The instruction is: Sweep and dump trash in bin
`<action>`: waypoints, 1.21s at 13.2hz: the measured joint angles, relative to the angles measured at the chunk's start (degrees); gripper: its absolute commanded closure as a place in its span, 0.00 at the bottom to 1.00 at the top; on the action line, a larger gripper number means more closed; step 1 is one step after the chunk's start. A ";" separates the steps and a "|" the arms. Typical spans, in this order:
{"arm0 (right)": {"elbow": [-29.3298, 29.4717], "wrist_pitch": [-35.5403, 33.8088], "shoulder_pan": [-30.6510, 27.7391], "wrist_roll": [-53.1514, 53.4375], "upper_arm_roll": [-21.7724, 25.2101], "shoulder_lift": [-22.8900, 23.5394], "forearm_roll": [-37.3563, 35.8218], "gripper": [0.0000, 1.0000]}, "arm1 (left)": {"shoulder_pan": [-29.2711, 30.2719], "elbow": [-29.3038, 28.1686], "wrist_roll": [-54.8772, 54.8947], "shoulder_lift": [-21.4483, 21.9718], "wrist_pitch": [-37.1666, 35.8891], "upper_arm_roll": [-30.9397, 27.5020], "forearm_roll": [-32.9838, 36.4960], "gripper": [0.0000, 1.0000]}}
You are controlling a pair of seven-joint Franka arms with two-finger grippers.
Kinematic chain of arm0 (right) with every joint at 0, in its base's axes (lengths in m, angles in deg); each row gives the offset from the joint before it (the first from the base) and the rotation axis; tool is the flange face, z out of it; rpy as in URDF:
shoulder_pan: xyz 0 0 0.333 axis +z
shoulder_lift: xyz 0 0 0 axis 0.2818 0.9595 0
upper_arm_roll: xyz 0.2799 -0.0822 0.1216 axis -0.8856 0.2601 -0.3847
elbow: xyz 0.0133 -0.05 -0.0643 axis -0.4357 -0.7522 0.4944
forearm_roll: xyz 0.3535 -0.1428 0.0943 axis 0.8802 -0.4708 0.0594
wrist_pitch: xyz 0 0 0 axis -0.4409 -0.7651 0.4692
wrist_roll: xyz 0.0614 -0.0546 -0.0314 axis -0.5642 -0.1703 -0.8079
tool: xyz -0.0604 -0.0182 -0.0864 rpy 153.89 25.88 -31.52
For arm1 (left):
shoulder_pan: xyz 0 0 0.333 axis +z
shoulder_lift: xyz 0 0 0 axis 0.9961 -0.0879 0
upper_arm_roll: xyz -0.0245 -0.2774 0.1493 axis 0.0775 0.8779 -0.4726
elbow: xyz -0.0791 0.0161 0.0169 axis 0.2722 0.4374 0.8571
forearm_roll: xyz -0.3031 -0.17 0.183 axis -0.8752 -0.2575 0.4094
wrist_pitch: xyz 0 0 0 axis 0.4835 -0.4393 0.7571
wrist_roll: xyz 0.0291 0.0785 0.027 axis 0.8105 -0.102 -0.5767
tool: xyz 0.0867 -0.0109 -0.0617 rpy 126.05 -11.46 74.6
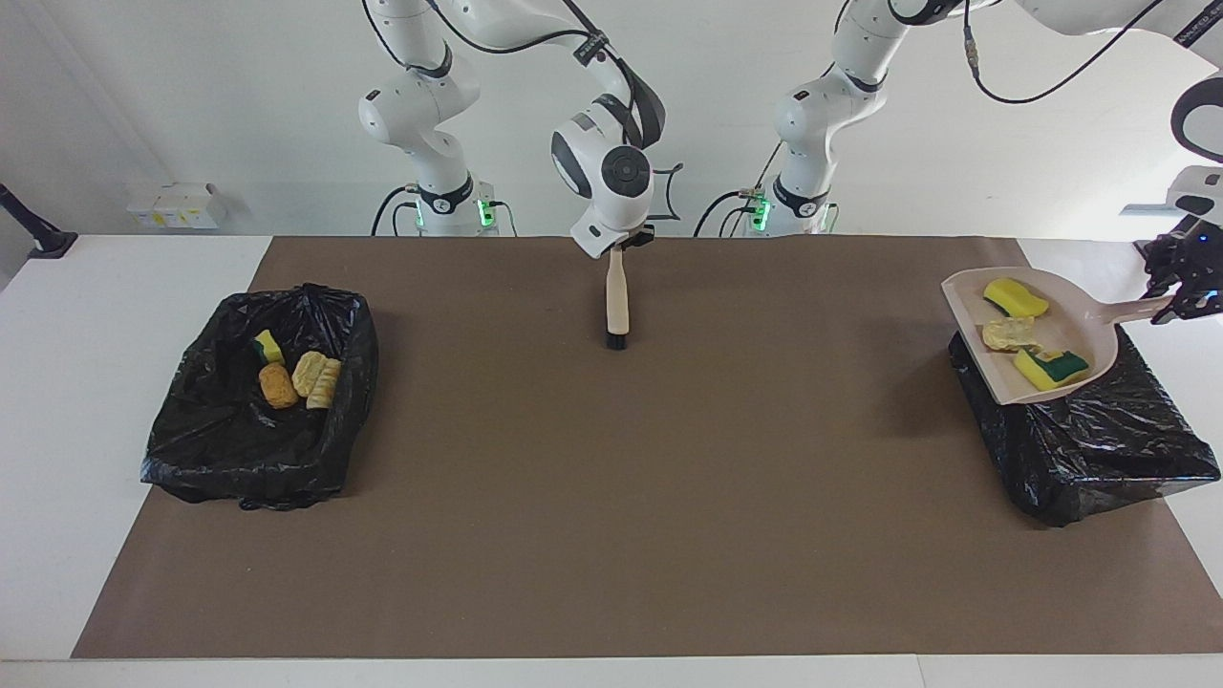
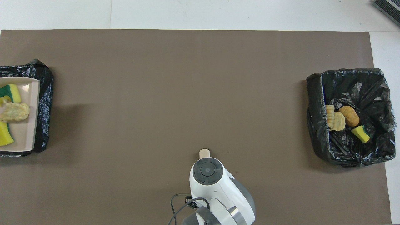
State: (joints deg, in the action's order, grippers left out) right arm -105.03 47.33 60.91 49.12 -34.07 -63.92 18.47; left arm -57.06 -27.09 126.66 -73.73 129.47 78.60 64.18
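Note:
My left gripper (image 1: 1180,291) is shut on the handle of a beige dustpan (image 1: 1075,320) and holds it tilted over the black-bagged bin (image 1: 1099,449) at the left arm's end of the table. Three pieces of trash lie in the pan: a yellow sponge (image 1: 1015,296), a tan chunk (image 1: 1011,333) and a yellow-green sponge (image 1: 1051,367). The pan (image 2: 26,134) and that bin (image 2: 45,90) also show at the edge of the overhead view. My right gripper (image 1: 619,247) is shut on a pale-handled brush (image 1: 617,301) over the mat's middle, roughly level, black bristles down.
A second black-bagged bin (image 1: 210,449) stands at the right arm's end of the table. It holds a sponge piece (image 1: 268,346), an orange chunk (image 1: 278,386) and tan chunks (image 1: 317,378), and shows in the overhead view (image 2: 318,131). A brown mat (image 1: 611,497) covers the table.

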 measured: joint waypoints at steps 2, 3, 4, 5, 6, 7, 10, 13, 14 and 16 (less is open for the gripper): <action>-0.50 1.11 0.10 -0.16 -0.04 -0.67 0.06 1.00 | 1.26 0.40 2.92 -0.52 4.29 -0.04 6.48 1.00; -0.60 1.57 0.18 -0.62 -0.12 -0.72 0.08 1.00 | 1.28 0.45 3.13 -0.79 6.02 0.11 11.47 1.00; -0.69 2.23 0.37 -1.14 -0.17 -0.72 0.11 1.00 | 1.13 0.46 2.81 -1.03 7.45 0.37 15.64 1.00; -0.86 3.36 0.72 -1.80 -0.19 -0.72 0.15 1.00 | 0.95 0.46 1.78 -1.29 8.81 0.61 19.34 1.00; -1.12 4.50 1.01 -2.23 -0.22 -0.72 0.31 1.00 | 0.86 0.44 -0.15 -1.57 9.30 0.87 22.51 1.00; -1.51 5.67 1.20 -2.50 -0.26 -0.72 0.84 1.00 | 0.53 0.31 -3.01 -1.86 9.32 1.15 25.66 1.00; -2.72 6.44 1.49 -3.09 -0.21 -0.70 1.23 0.00 | -4.49 -0.98 -14.84 -1.98 7.20 1.31 36.55 1.00; -1.72 6.44 1.07 -3.10 0.08 -0.73 1.26 0.00 | -7.95 -0.96 -21.68 -1.43 4.90 1.34 48.24 1.00; -0.45 6.37 0.20 -3.10 0.14 -0.78 1.27 0.00 | -8.46 -0.95 -23.53 -0.85 4.79 1.37 51.04 1.00; 4.22 3.31 -3.58 -3.10 0.41 -1.00 1.21 0.00 | -9.21 -0.94 -25.05 0.56 4.76 1.39 56.50 1.00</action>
State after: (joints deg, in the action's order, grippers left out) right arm -100.81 50.63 57.33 46.02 -33.66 -64.92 19.68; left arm -66.27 -28.03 101.61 -73.17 134.23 79.99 120.68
